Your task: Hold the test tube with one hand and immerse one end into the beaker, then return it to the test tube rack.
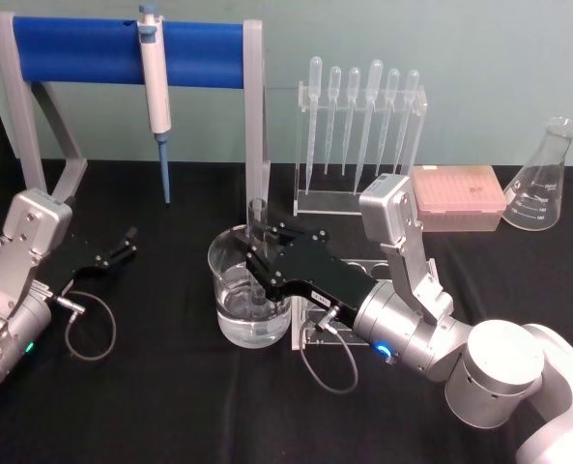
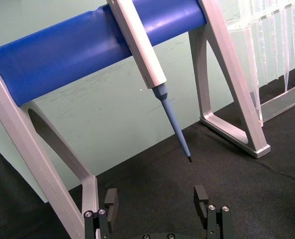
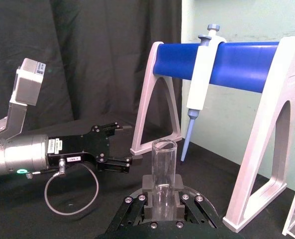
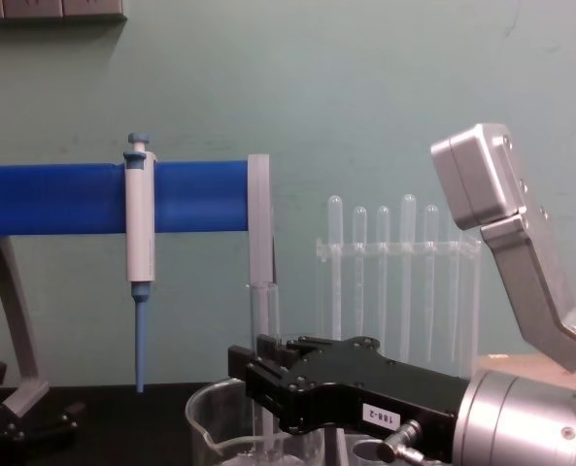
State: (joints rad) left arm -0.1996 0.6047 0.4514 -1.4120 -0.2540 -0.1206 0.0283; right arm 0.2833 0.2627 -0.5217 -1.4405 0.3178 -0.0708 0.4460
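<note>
The right gripper [image 1: 262, 259] is reaching in from the robot's right over the beaker [image 1: 224, 290]. Its jaws are clenching the test tube [image 1: 258, 215] around its middle and holding it upright, so the round lower end is hanging inside the beaker and seemingly dipping into the clear liquid pooled there, while the open rim is standing above the black jaws. Gripping at that height is probably what is letting the glass go down without the jaws meeting the beaker's rim. The test tube rack [image 1: 356, 265] is sitting just beside the beaker, partly under the right arm, so the return looks like a short carry. The left gripper [image 1: 122, 246] is hovering idle above the bench [image 1: 170, 387] well to the left, jaws released and grasping nothing. A black cloth is covering the bench; along its far edge are standing a blue-barred stand [image 1: 73, 43] with a pipettor [image 1: 156, 87] hanging from it, a clear holder of plastic pipettes [image 1: 363, 106], a pink tip box [image 1: 457, 198] and a conical flask [image 1: 542, 184], all against a pale green wall [image 1: 460, 48].
</note>
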